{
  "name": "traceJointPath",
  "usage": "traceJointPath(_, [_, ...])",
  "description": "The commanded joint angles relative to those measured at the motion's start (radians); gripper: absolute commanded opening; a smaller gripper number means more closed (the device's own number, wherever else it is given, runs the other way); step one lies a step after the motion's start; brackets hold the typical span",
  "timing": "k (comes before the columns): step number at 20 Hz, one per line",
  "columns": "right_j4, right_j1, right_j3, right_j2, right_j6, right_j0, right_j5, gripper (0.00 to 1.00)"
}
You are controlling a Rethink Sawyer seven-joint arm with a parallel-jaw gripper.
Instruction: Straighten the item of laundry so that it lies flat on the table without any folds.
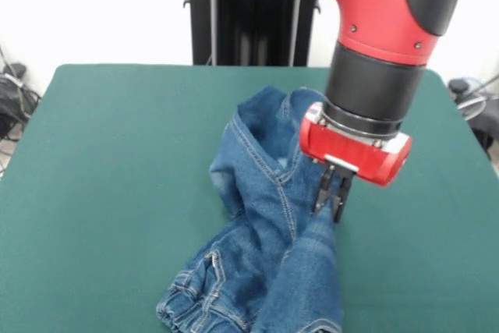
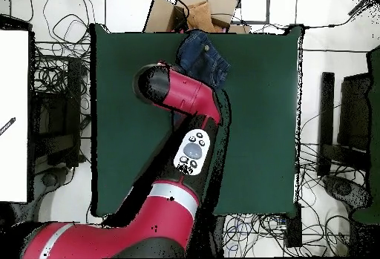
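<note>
Jeans of small size lay crumpled on the green table, toward the edge nearest the front camera and a little to the right of the middle in that view. The blue denim was bunched and folded over itself rather than spread flat. Tan stitching ran down a seam through the middle of the heap, a faded pale patch showed on the left fold, and the gathered elastic waistband sat at the lower left, close to the bottom of the front view. In the overhead view the jeans appeared as a compact dark blue bundle near the table's far edge, partly covered by the red arm.

The tool hung below its red mount, its black fingers drawn close together and pinching a raised ridge of denim on the right side of the heap.
</note>
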Motion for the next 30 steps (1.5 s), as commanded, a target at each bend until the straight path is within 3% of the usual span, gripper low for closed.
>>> traceJointPath(1, [0.016, -0.001, 0.095, 0.097, 0.229, 0.039, -0.008, 0.0])
traceJointPath(12, [0.043, 0.07, 0.014, 0.063, 0.276, 0.097, 0.014, 0.0])
traceJointPath(22, [0.031, 0.086, 0.04, 0.116, 0.219, 0.081, -0.04, 0.0])
traceJointPath(30, [0.011, 0.099, 0.036, 0.149, 0.164, 0.061, -0.005, 0.0])
